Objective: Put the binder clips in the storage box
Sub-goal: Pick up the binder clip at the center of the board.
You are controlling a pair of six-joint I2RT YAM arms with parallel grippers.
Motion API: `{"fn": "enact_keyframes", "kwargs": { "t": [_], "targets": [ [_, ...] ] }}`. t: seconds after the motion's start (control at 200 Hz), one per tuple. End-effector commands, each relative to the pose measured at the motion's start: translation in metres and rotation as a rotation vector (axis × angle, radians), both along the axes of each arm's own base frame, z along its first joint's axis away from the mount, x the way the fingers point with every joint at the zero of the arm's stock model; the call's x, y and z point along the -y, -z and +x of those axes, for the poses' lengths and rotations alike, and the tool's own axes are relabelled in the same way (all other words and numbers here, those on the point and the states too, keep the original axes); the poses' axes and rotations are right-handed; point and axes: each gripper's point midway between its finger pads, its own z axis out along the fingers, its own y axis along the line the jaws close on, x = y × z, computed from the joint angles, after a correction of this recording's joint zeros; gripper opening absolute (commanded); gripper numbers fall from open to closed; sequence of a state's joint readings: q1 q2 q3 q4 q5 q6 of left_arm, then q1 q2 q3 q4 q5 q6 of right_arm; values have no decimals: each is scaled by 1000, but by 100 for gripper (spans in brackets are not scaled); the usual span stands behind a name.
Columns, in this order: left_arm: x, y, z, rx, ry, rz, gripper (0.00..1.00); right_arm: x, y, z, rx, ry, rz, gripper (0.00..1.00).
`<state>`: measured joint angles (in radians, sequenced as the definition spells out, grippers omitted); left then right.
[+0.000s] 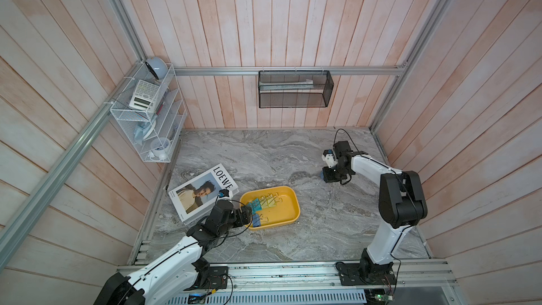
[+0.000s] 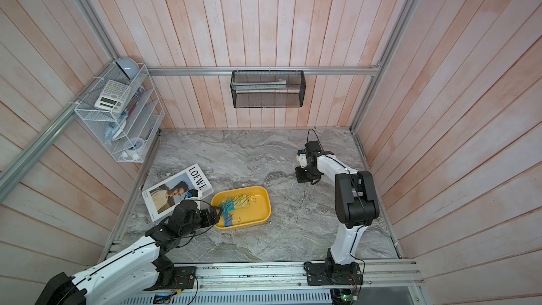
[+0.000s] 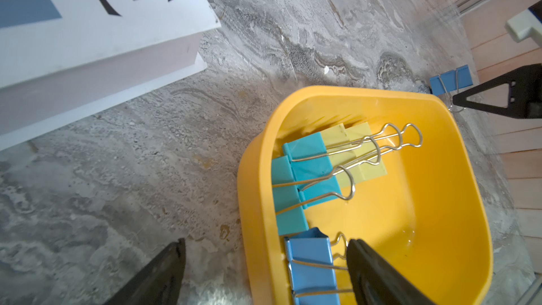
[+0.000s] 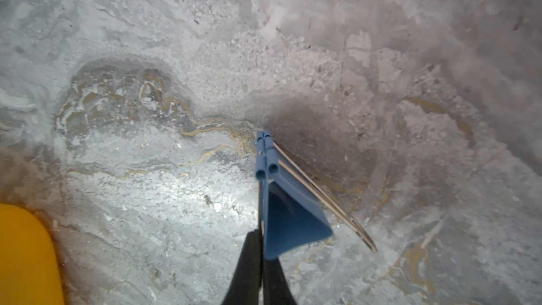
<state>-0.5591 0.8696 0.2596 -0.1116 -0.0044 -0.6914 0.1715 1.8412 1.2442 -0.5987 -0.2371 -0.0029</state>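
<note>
1. In both top views, the right gripper (image 1: 324,177) is low on the marble table (image 1: 264,154), far to the right, at the loose blue clip (image 1: 321,175). The storage box (image 1: 296,200) lies well apart from it, toward the robot's left and nearer the arm bases. Its long axis is slanted, so its far right corner is the part nearest that gripper. The left gripper (image 2: 218,214) hangs over the box's near left end.

2. In the left wrist view, the left gripper's fingers (image 3: 369,271) stand wide apart across the box's wall and grip nothing. The boxed blue clip (image 3: 311,259) lies between them. The teal clips (image 3: 308,165) and pale yellow clips (image 3: 357,154) overlap along the same side of the box, which leaves the opposite half bare. Beyond the rim, the loose blue clip (image 3: 451,80) sits on the table with a right finger (image 3: 498,98) at its wire loop.

3. In the right wrist view, the right gripper (image 4: 261,244) is pinched tight on one wire handle of the loose blue clip (image 4: 289,218). Its other handle (image 4: 322,195) is splayed out to the side. A corner of the storage box (image 4: 23,253) shows at the frame's edge.

4. We judge that five clips are in the box and this is the only one outside it. The carry falls to the right arm and should head for the bare half.
</note>
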Motion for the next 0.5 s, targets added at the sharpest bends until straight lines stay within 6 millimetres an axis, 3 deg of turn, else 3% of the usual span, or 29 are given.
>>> {"fn": "enact_keyframes", "kwargs": {
  "t": [0.0, 0.11, 0.19, 0.365, 0.495],
  "targets": [
    [0, 1, 0, 13, 12, 4, 91, -22, -40, 4, 40, 43, 195, 0],
    [0, 2, 0, 11, 13, 6, 92, -48, -69, 7, 33, 106, 501, 0],
    [0, 1, 0, 13, 15, 3, 92, -61, -76, 8, -15, 142, 687, 0],
    [1, 1, -1, 9, 23, 1, 92, -73, -49, 1, -218, 209, 897, 0],
    [2, 0, -1, 12, 25, -2, 92, -74, -34, -15, -371, 255, 996, 0]
  ]
}}
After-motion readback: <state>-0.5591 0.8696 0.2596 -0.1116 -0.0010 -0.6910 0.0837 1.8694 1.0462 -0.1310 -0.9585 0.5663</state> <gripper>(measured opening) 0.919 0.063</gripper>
